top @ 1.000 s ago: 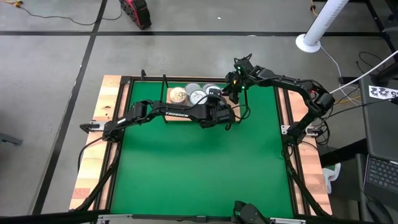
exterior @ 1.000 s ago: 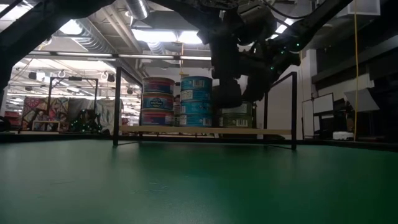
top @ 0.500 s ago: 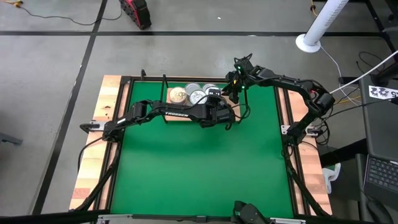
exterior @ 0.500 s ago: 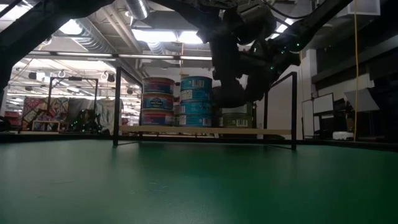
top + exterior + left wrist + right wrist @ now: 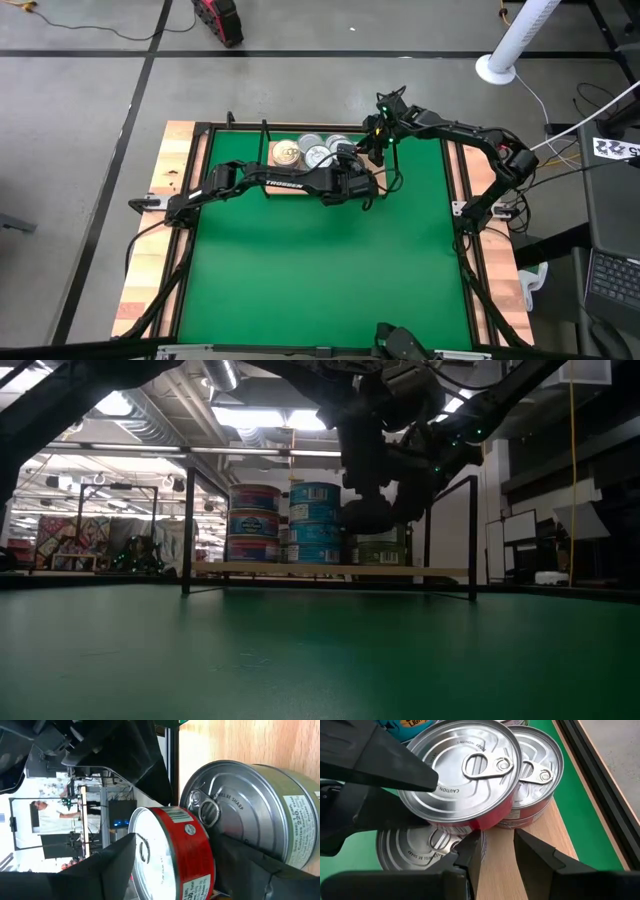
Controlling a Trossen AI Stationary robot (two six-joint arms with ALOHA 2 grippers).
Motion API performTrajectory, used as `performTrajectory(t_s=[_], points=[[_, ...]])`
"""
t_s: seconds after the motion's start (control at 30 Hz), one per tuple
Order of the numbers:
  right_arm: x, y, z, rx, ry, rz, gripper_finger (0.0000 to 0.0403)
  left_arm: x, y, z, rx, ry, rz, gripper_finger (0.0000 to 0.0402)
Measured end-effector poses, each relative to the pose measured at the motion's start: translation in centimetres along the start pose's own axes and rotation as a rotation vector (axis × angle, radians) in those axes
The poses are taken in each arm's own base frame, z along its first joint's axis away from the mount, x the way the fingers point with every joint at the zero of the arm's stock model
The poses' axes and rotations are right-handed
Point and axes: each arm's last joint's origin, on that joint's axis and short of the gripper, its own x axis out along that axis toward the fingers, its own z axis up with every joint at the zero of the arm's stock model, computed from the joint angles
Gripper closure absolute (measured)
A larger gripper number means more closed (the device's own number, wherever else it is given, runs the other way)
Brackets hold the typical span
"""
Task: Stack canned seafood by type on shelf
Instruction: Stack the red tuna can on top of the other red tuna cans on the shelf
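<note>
At the right end of the shelf [image 5: 300,172] the left gripper [image 5: 174,841] has a red-sided tin [image 5: 185,855] lying in its reach with the pale lid turned sideways to its camera; whether it grips that tin or has let it go cannot be told. Just beside the tin lies a silvery tin [image 5: 260,815] with a pull ring, on the light wood board. From the far side the right gripper [image 5: 497,855] hangs close over the same corner, its two dark fingers [image 5: 470,855] a little apart with nothing between them, above bare wood next to a short pile of two tins [image 5: 535,775]. Seen level across the table, the board carries a stack of blue and red tins [image 5: 254,525] and a teal stack [image 5: 315,520] side by side with a small gap between them, with both arms dark in front of the tins at the right end. Thin black wire uprights [image 5: 188,530] stand at the board's corners. The shelf sits at the far edge of the green mat [image 5: 320,270], which stretches wide towards the near edge; a wooden table rim [image 5: 150,260] and black frame rails border it. Around lies grey floor [image 5: 80,100] crossed by dark lines, with a white pole base [image 5: 497,68] and a laptop [image 5: 610,280] off to the right. A person in a white top [image 5: 47,815] stands in the room beyond.
</note>
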Motion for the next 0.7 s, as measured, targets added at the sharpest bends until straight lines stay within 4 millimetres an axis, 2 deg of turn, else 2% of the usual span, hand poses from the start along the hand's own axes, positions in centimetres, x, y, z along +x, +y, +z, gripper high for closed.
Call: performTrajectory(t_s=[0.43,0.7], points=[[0.0,-0.1,0.3,0.011,-0.026,-0.008,0.0285,0.0,0.5,0.6,-0.074,-0.031,0.042,0.0142],[0.0,-0.4,0.4,0.029,-0.018,-0.086,0.0285,0.0,1.1,0.6,-0.096,-0.018,0.084,0.0142]])
